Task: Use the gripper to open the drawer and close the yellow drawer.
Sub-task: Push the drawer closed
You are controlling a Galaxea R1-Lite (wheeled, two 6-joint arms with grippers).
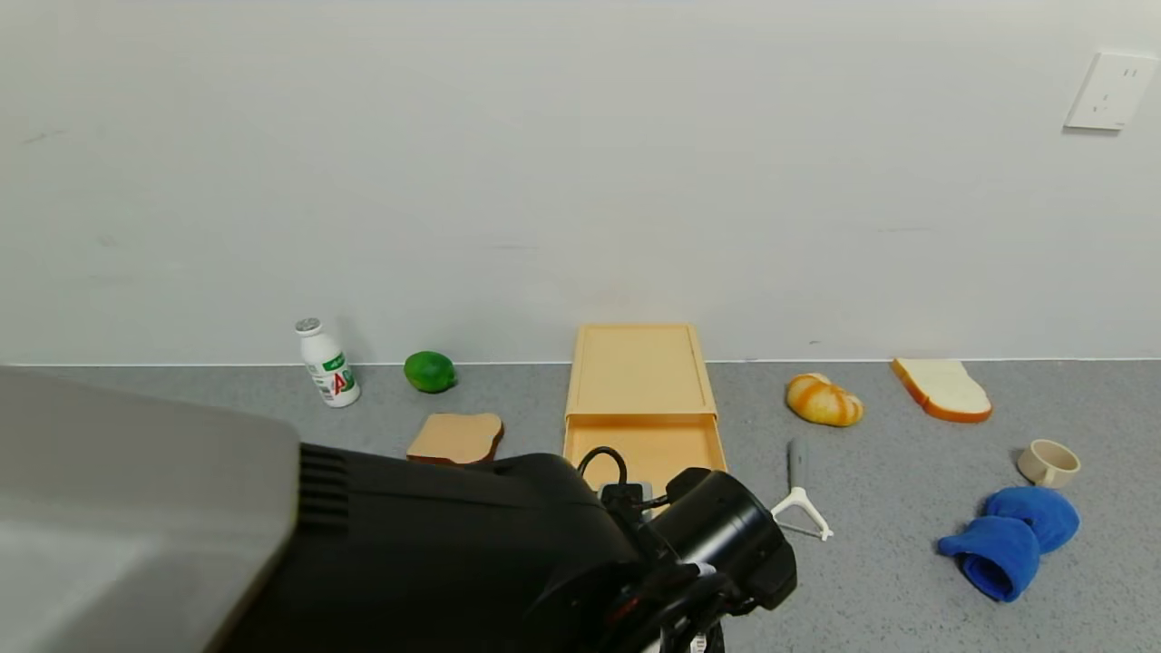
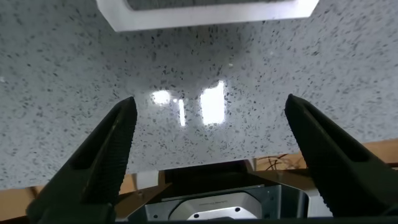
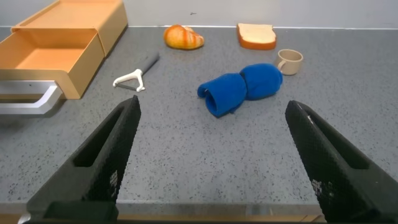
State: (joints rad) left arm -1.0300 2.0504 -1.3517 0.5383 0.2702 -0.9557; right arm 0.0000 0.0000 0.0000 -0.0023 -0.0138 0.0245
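The left end effector (image 2: 208, 149) hangs over bare speckled table (image 2: 62, 74), its two black fingers (image 2: 102, 158) spread wide apart and holding nothing. The right end effector (image 3: 214, 155) is also spread wide and empty, over the table near its front edge, facing the blue cloth.

The yellow drawer (image 1: 646, 451) stands pulled out of its low case (image 1: 639, 369), which sits against the wall at about 12 o'clock on the table. In the right wrist view the open tray (image 3: 46, 59) is empty and its silver loop handle (image 3: 28, 102) sticks out in front. A thick black arm (image 1: 508, 553) covers the drawer's front edge in the head view.

Just at 3 o'clock from the drawer lies a white peeler (image 1: 798, 494). Farther that way are a bread roll (image 1: 823, 400), a white bread slice (image 1: 943, 390), a beige cup (image 1: 1048, 462) and a blue cloth (image 1: 1011, 540). At 9 o'clock from the drawer are a toast slice (image 1: 456, 438), a lime (image 1: 429, 371) and a small white bottle (image 1: 327, 363)
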